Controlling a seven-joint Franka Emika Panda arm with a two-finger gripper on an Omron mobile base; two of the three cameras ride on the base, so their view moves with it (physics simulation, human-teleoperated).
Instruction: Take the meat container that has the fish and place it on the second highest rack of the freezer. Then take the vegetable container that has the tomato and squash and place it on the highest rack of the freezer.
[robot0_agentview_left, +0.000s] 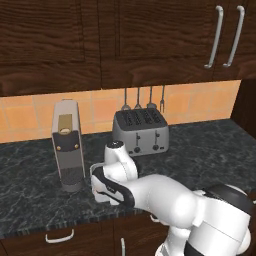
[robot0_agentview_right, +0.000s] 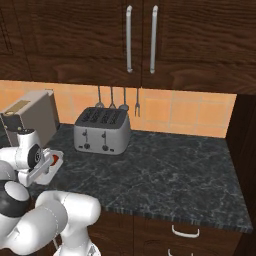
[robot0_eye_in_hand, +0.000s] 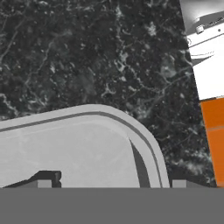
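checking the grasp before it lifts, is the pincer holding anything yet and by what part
Nothing can be confirmed as held. The pincer straddles the rim of a grey container on the counter, one fingertip inside the rim and one outside, not yet closed.

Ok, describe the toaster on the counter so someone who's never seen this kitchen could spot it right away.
Look along the dark marbled counter to the orange tiled wall under the wooden cabinets. The toaster stands against that wall, just below a row of hanging utensils. It is a low, wide silver box with four slots on top, unlike the tall narrow grey appliance nearby.
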